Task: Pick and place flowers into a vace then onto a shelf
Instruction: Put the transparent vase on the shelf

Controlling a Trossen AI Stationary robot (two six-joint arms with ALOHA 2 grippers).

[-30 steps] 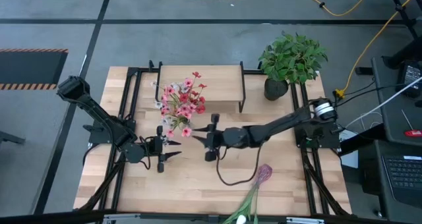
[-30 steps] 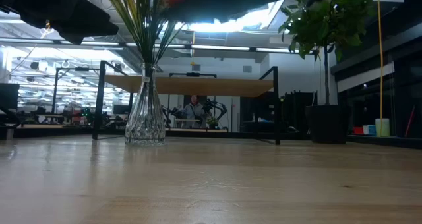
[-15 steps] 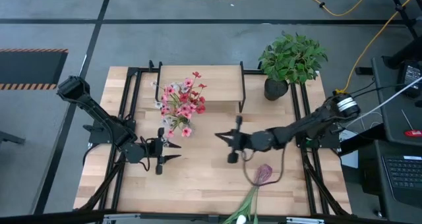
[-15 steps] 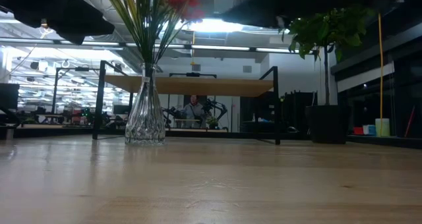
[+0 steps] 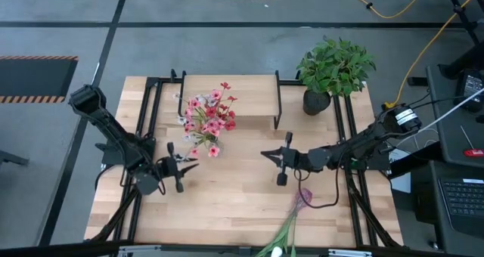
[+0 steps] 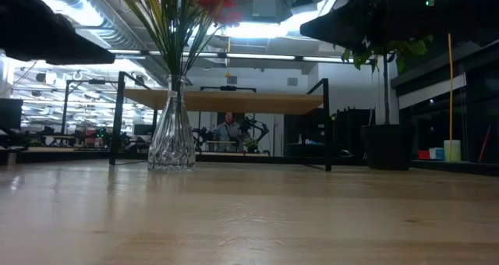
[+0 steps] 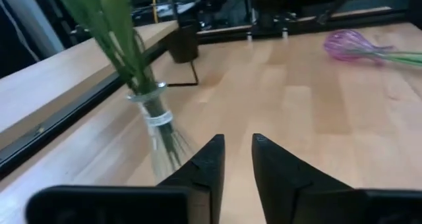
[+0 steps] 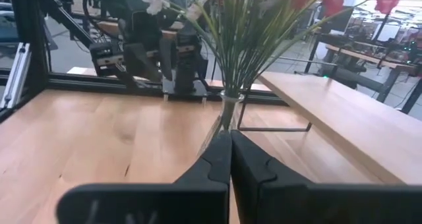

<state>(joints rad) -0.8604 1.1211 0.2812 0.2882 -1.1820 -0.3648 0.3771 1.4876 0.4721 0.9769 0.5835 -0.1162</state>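
We see flowers in glass vase just in front of shelf. Left tool slightly parted, right tool clenched, both empty. Vase likely fragile, slippery, top-heavy; grip at neck.

Light wooden table, shelf at back, glass vase (flowers inside), potted plant, purple-headed stem

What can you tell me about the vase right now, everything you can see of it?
The vase is clear cut glass with a narrow neck flaring to a wide ribbed base. It stands upright on the wooden table, in front of the shelf, not on it. It holds a bunch of flowers with green stems and red, pink and white blooms. Neither gripper touches it: the left gripper and right gripper are off to either side.
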